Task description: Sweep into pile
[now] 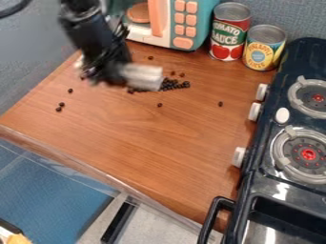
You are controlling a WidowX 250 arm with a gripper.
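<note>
The black gripper (105, 76) hangs over the upper left part of the wooden counter, blurred. At its lower right end is a pale whitish block-like piece (141, 76); whether the gripper holds it cannot be told. Small dark beads form a cluster (172, 85) just right of and partly behind that piece. Several loose beads lie apart: a pair (60, 106) and a single one (70, 90) at the left, one bead (159, 105) below the cluster, another bead (220, 104) to the right, and a few above.
A toy microwave (172, 21) stands at the back, with a red tomato can (229, 31) and a yellow pineapple can (263, 47) beside it. A dark toy stove (259, 167) with white knobs borders the counter (153, 147) on the right. The counter's front edge runs diagonally at lower left.
</note>
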